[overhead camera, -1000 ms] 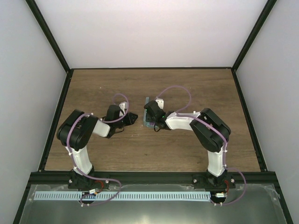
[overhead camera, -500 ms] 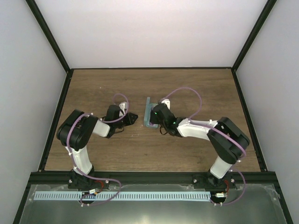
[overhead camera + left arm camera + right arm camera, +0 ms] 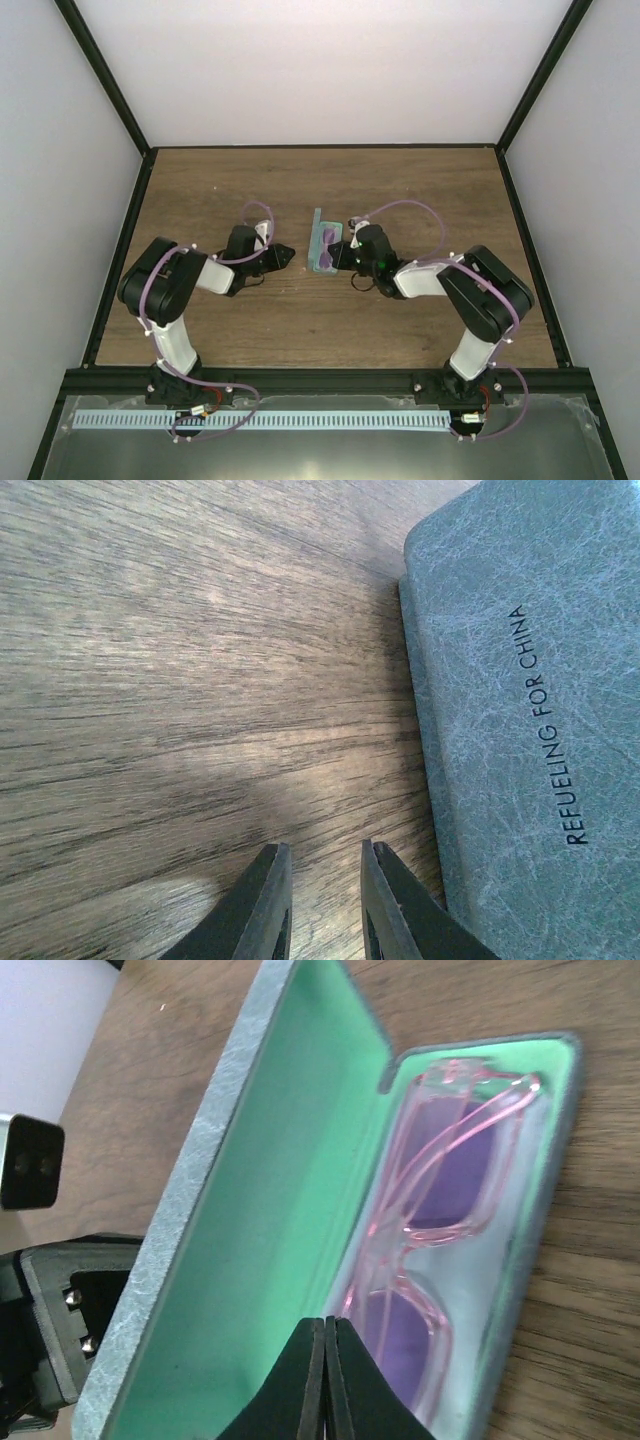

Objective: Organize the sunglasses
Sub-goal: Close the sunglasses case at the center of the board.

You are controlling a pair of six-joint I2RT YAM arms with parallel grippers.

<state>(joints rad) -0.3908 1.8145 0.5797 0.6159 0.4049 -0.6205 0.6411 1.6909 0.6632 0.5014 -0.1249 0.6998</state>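
Right tool (image 3: 326, 1332): fingers pressed together, nothing between them. Tips hang over near end of open case (image 3: 250, 1210), above green lining, just beside sunglasses (image 3: 455, 1180).
Sunglasses: pink frame, purple lenses, lying in case base.
Lid stands up on left-arm side.
Left tool (image 3: 321, 865): narrow gap, wood visible through it, grips nothing. Sits just beside case's grey outer face; contact unclear.
Case mid-bench (image 3: 430, 190), between both tools, well apart from all bench edges.

Left wrist view only catches part of the case (image 3: 520, 730), the rest runs off the right and bottom edges. The right end effector (image 3: 327, 1380) blocks a bit of the sunglasses (image 3: 450, 1180) down by the lower lens.
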